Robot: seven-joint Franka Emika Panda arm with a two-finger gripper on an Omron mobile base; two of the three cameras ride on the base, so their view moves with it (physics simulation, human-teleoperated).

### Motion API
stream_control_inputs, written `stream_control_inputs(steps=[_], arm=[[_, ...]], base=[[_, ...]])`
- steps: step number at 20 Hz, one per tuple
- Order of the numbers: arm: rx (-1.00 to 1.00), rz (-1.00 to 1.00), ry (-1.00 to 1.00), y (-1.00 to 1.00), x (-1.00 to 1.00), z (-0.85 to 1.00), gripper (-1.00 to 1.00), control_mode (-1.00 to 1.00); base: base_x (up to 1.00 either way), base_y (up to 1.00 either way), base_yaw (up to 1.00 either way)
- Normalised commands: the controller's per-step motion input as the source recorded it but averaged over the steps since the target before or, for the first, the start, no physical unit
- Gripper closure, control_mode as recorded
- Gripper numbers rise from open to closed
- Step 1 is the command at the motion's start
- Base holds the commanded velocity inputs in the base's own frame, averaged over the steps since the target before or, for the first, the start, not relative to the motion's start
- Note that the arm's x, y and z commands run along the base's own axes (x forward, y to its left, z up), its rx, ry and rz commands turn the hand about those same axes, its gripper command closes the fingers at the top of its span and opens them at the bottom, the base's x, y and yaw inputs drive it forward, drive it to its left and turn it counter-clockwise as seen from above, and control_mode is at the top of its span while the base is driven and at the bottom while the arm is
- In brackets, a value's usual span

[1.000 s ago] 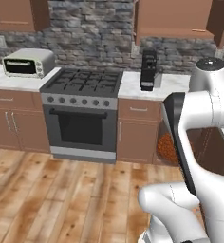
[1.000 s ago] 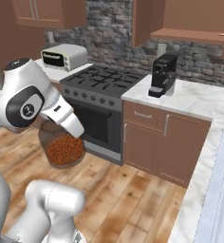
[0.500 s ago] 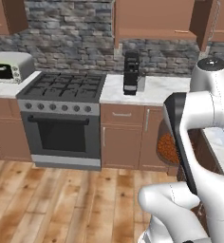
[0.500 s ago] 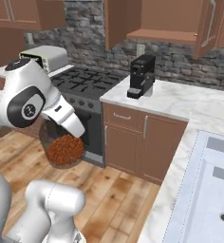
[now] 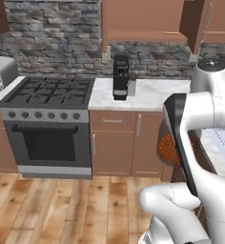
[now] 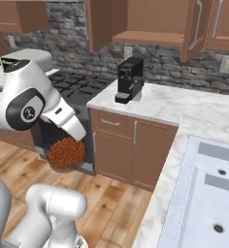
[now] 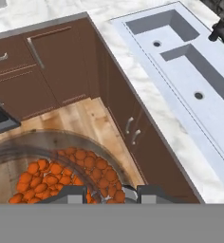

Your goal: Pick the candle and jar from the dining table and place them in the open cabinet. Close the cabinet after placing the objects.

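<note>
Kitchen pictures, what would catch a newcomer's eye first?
First the glass jar of reddish-brown granules, carried low beside the white arm above the wooden floor, with the tool shut on it. Then the black coffee machine on the marble counter, under an open wall cabinet.

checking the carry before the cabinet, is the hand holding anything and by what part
The hand holds the jar, shut on its rim at the near edge in the hand view. Whether the lid is on cannot be told.
</note>
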Motion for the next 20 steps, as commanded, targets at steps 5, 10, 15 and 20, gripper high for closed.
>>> stream_control_inputs(steps=[5, 10, 15, 20], arm=[[0.0, 0.0, 0.0, 0.0, 0.0, 0.0, 1.0, 1.0], [0.0, 0.0, 0.0, 0.0, 0.0, 0.0, 1.0, 1.0], [0.0, 0.0, 0.0, 0.0, 0.0, 0.0, 1.0, 1.0], [0.0, 0.0, 0.0, 0.0, 0.0, 0.0, 1.0, 1.0]], base=[[0.53, -0.34, -0.12], [0.54, -0.3, -0.1], [0.55, -0.17, -0.1], [0.45, 0.0, -0.12]])
